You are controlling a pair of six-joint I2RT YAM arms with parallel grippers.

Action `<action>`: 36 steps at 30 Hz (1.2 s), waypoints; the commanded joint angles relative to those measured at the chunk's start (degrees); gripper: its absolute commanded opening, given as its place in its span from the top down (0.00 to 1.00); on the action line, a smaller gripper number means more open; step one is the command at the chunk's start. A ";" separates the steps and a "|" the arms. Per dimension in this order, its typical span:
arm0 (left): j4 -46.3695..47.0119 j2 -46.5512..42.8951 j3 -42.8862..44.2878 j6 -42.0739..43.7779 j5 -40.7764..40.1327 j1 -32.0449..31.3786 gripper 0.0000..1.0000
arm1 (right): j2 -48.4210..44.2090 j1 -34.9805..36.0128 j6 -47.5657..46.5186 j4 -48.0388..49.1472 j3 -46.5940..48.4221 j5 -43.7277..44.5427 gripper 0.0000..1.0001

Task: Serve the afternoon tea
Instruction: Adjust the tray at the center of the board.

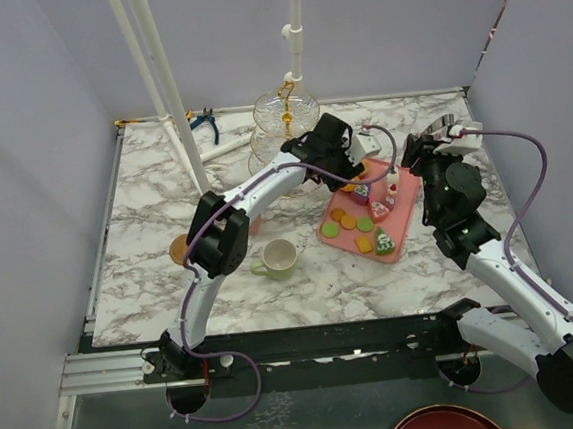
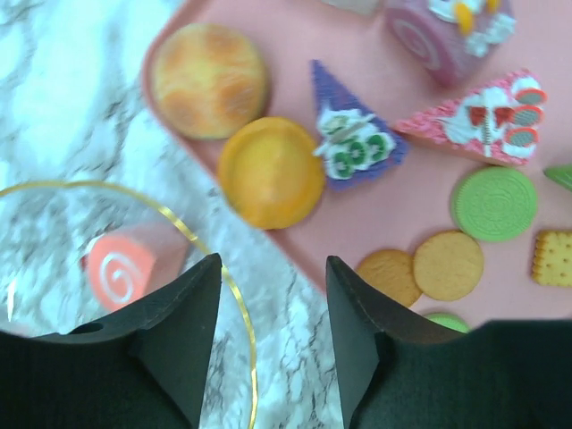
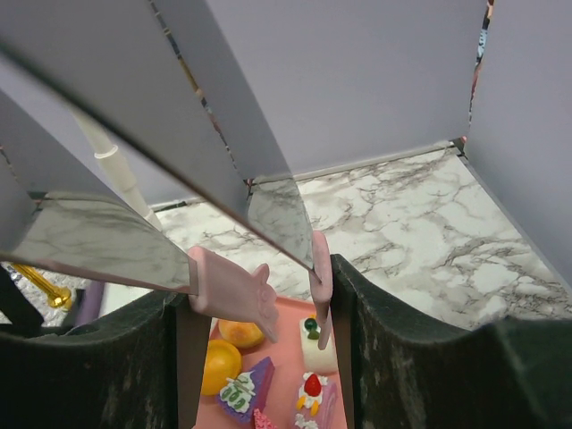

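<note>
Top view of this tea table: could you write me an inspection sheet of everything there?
Surface: marble table, no spills seen.
Job's things: glass stand holds a pink roll cake; other cakes and biscuits lie on the pink tray; pale-green mug upright; coaster partly hidden.
Clutter: blue pliers at the far edge.
Grippers: left gripper jaws open, empty; right gripper jaws half open, holding a metal utensil.
Cables: purple cables run along both arms.
Surroundings: grey walls, white pipes.
</note>
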 commanded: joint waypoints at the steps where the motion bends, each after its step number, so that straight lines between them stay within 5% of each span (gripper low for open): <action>1: 3.66 -4.49 -4.46 -12.24 -7.77 0.38 0.47 | -0.50 -0.21 -0.16 -0.75 0.61 -1.40 0.48; 23: 4.92 -1.30 -11.82 -25.55 -16.35 -1.28 0.45 | -1.43 -0.34 -0.21 -0.14 -0.80 -0.34 0.48; 36: 4.93 3.52 -7.48 -26.91 -15.43 -0.82 0.57 | -2.41 -0.34 -0.16 -0.19 -1.65 -0.12 0.48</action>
